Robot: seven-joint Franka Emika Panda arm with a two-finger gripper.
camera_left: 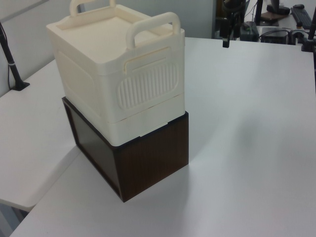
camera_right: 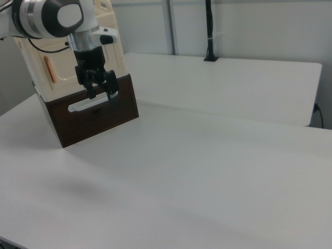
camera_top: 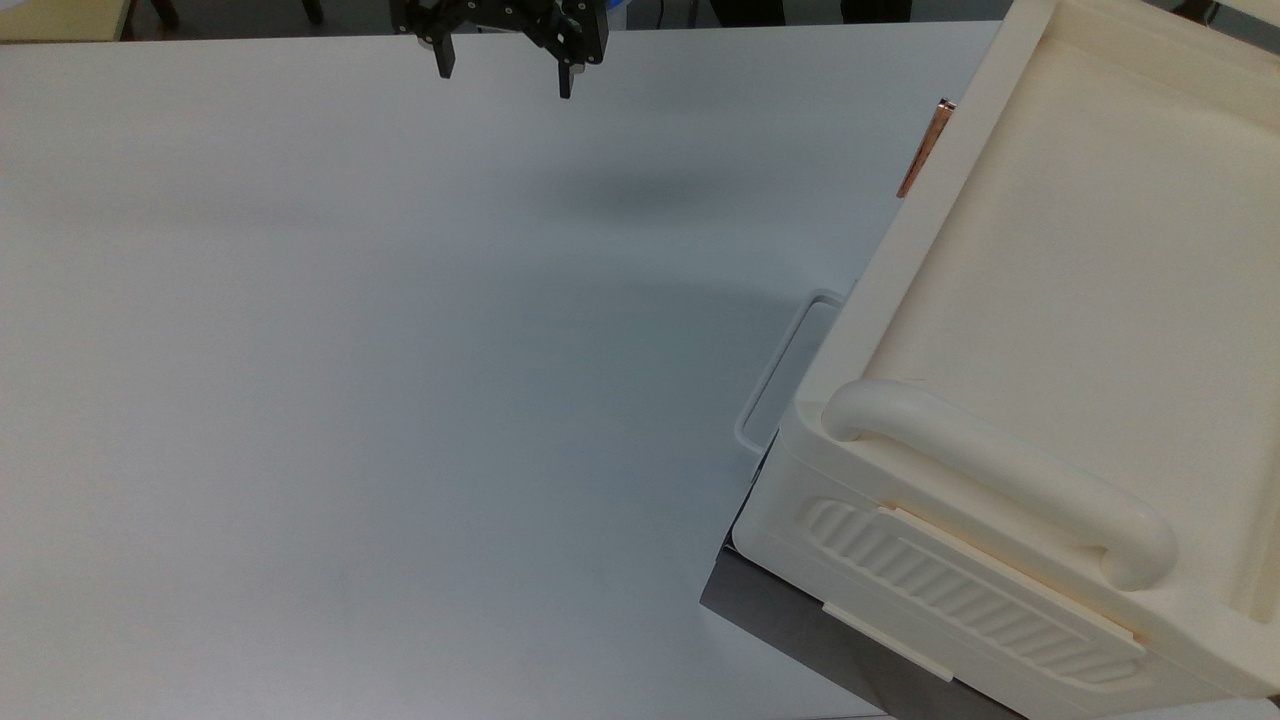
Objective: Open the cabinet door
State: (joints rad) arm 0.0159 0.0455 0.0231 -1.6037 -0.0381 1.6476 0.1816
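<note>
**Hanging over the bare worktop, hand apart from the cabinet**

Sitting on a dark brown box (camera_left: 148, 158), the cabinet (camera_left: 113, 74) is a cream unit whose tray-like recessed top (camera_top: 1090, 260) holds nothing. In the top view it fills the top view's right side and runs off the frame edge, so its far corner is cut off. The cabinet door (camera_right: 59, 70) faces the camera in the right view, its copper bar handle (camera_right: 51, 69) upright near the right view's left edge; the arm (camera_right: 52, 15) crosses in front and hides much of the panel. In the top view the door is seen edge-on, with the copper handle as a thin slanted strip. The left view instead gives the ribbed side panel (camera_left: 148, 89) and a thick rounded handle (camera_left: 150, 24).

The hand (camera_top: 505, 75) hangs above the white worktop (camera_top: 350, 400), its two fingers spread wide and gripping nothing, well apart from the cabinet in the top view. In the left view it is small and far back.
</note>
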